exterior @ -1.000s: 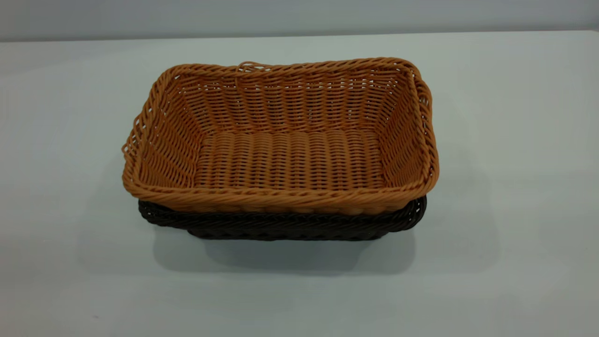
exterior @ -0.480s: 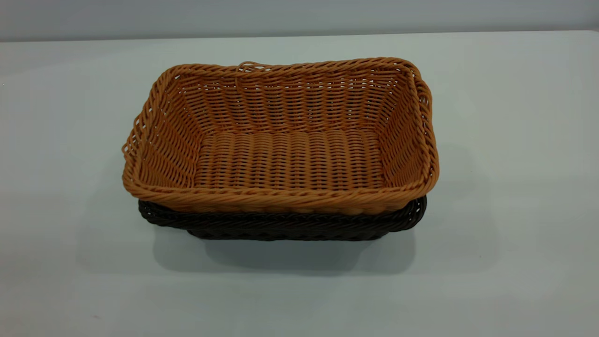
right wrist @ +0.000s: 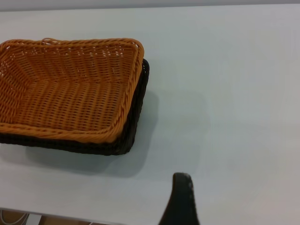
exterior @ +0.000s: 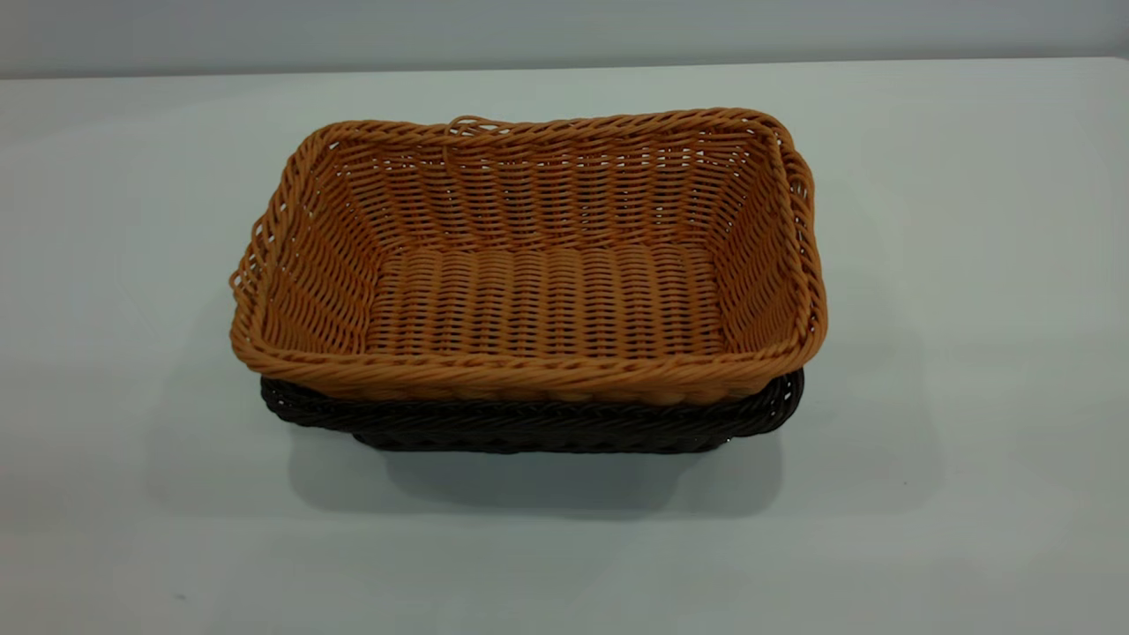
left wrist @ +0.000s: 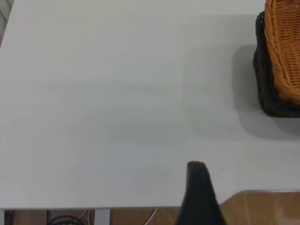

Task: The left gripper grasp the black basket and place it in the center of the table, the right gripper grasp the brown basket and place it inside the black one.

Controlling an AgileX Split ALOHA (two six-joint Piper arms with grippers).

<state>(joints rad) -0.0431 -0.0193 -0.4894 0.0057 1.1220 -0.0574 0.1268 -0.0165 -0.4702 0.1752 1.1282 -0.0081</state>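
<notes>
The brown basket [exterior: 529, 265] sits nested in the black basket [exterior: 529, 428] mid-surface [exterior: 970, 353], so stacking looks done. Both claws [left wrist: 199, 187] [right wrist: 180, 197] hang clear; their openings can't be told.

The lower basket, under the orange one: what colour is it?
Very dark brown-black wicker; the black basket shows best in the right wrist view.

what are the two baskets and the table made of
Brown basket: woven strands, wicker or plastic imitation; the even strands and slight sheen leave it open. Black basket: the same braided weave, very dark, nested under the brown one. Table: smooth, matte pale surface, perhaps laminate; no grain shows.
</notes>
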